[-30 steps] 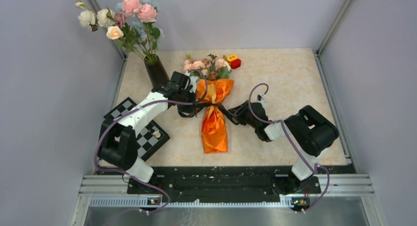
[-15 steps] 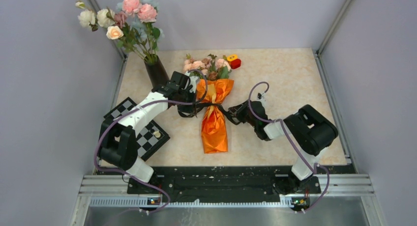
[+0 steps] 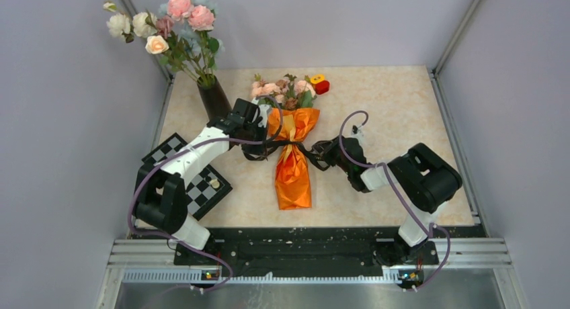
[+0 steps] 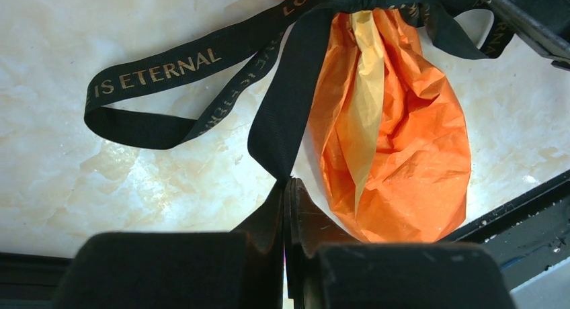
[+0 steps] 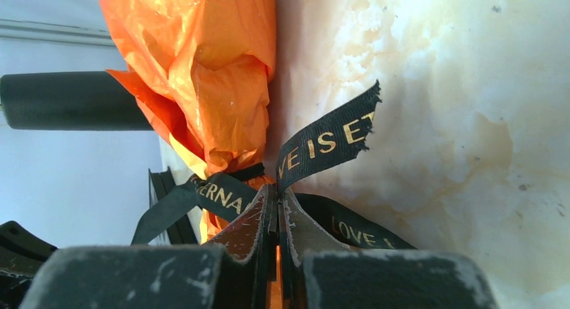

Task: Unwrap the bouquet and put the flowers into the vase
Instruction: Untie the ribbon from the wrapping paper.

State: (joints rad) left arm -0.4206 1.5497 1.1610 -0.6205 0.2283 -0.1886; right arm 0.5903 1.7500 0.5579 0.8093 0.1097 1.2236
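The black ribbon (image 4: 161, 67) carries gold capitals. In the left wrist view it reads "IS ETERNAL" on one tail and "LOVE" near the knot. In the right wrist view, "IS ET", "ERNA" and "LOVE" show on its folds.

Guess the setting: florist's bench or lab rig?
Probably a lab robot test cell, going by the aluminium frame rails and plain grey walls.

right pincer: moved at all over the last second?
Yes. The right pincer edged up and toward the back, while the bouquet stayed put, and closed on the black ribbon.
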